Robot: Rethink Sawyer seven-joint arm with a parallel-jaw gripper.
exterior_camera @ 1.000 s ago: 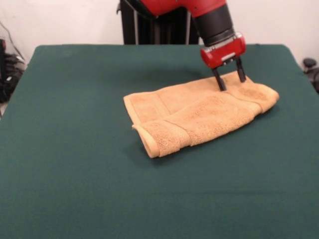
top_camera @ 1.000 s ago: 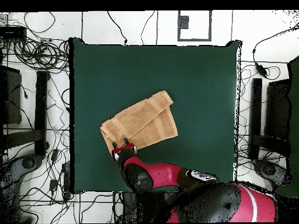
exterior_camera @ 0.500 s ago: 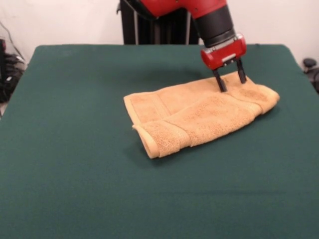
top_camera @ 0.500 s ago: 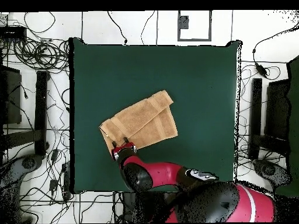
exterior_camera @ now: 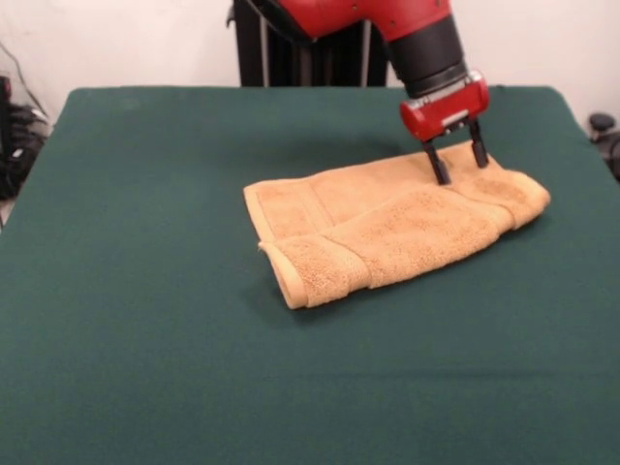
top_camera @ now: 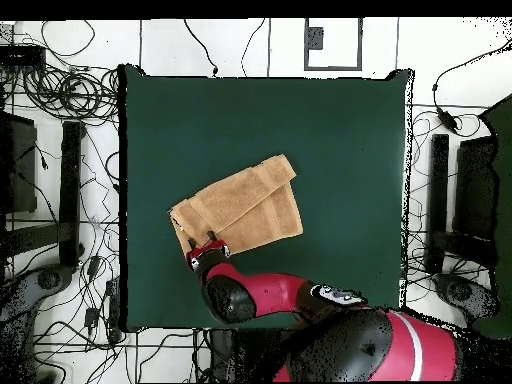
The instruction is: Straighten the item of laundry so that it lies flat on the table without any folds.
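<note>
In the front view, dark equipment and cables [exterior_camera: 17, 136] are seen past the left edge of the table [exterior_camera: 145, 368], whose green cloth fills most of the picture. The towel [exterior_camera: 387, 232] is laid a little right of the middle, folded over on itself: a doubled layer with a rolled front edge is turned toward the camera, and a single layer with a woven band is exposed behind it at the left end. Behind the table, the black pedestal [exterior_camera: 300, 48] is set against a white wall. The red and black arm [exterior_camera: 417, 39] is brought down from the top, and the gripper [exterior_camera: 459, 161] is held at the towel's far right corner with its two dark fingers spread apart, their tips at or just on the cloth; nothing is pinched between them. A small dark object [exterior_camera: 603, 124] is seen beyond the right edge.

In the overhead view, the towel [top_camera: 245, 205] lies slanted, left of the table's centre, with the gripper [top_camera: 207, 246] at its lower left corner. Cables [top_camera: 70, 90] are strewn on the floor at the left, and dark stands [top_camera: 455, 215] flank the table.
</note>
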